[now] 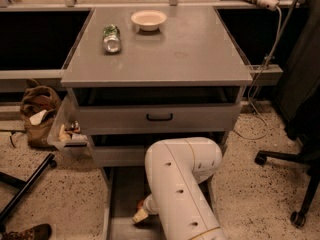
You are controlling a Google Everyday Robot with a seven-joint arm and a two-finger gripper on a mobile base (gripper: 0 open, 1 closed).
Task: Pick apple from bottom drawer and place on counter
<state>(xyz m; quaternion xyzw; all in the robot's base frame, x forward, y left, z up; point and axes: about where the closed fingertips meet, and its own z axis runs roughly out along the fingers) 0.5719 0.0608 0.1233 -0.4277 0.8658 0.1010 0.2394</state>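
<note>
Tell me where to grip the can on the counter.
Probably take the can around mid-body, coming straight down from above and squeezing its left and right sides: it lies on its side on the counter, ends pointing toward and away from the camera. The gripper is low in the bottom drawer.

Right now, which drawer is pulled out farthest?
The bottom drawer, extended toward the camera, with the gripper down inside it; top drawer and middle drawer protrude far less.
</note>
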